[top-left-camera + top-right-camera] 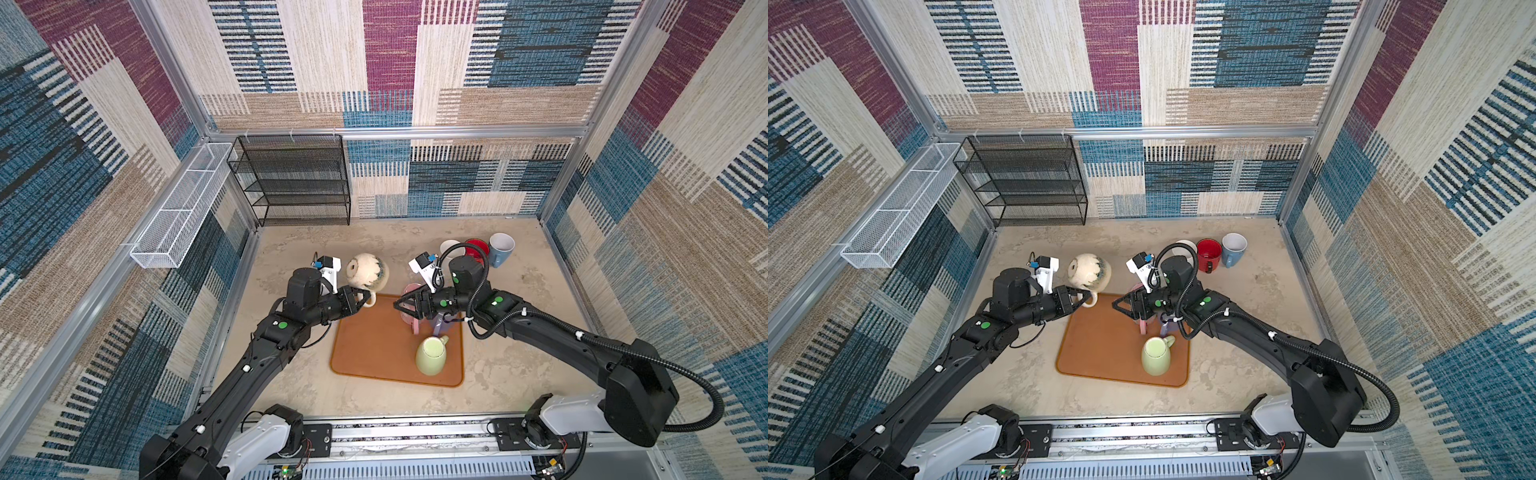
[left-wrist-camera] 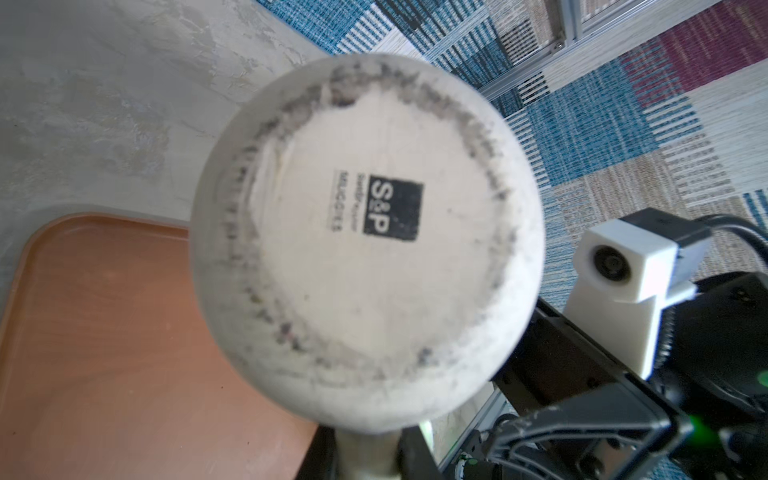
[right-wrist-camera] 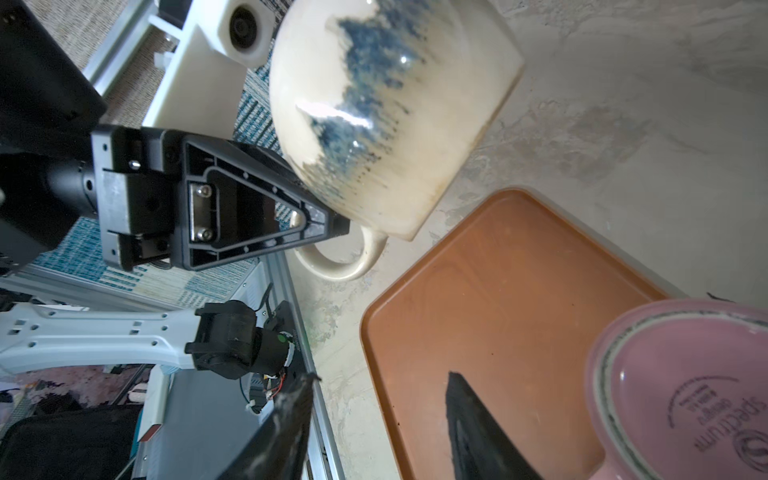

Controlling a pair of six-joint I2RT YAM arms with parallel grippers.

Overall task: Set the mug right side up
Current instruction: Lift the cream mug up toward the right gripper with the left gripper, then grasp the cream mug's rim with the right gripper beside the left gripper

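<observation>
Left wall stuff: white wire basket (image 1: 183, 208) and black mesh rack (image 1: 299, 183) at the back left; both well apart from the action
Left gripper (image 1: 363, 298): clamped down on the handle (image 3: 345, 262) of the cream mug (image 1: 368, 272); the finger (image 3: 257, 212) reaches in from the side in the right wrist view
Where the mug is: hanging from that grip just behind the back left corner of the orange tray (image 1: 365, 353); looks clear of the table (image 1: 519, 332)
Mug tilt: pretty much on its side; base faces back toward the left arm, mouth points away to the right, handle underneath
Mug looks: round-bellied, glossy cream glaze with a blotchy dark blue streak down the side; unglazed flat base (image 2: 370, 232) with a grubby grey ring and a black square S&P stamp
Right gripper (image 1: 398, 306): jaws spread apart, nothing between them; hovering over the tray's back edge, near the cream mug but not touching it
Under the right arm: pink mug (image 3: 685, 395) sitting base-up on the tray
Front of the tray: pale green mug (image 1: 432, 353), base up
Back right: white (image 1: 1185, 245), red (image 1: 1208, 254) and blue (image 1: 1233, 248) mugs in a tight row, mouths up
</observation>
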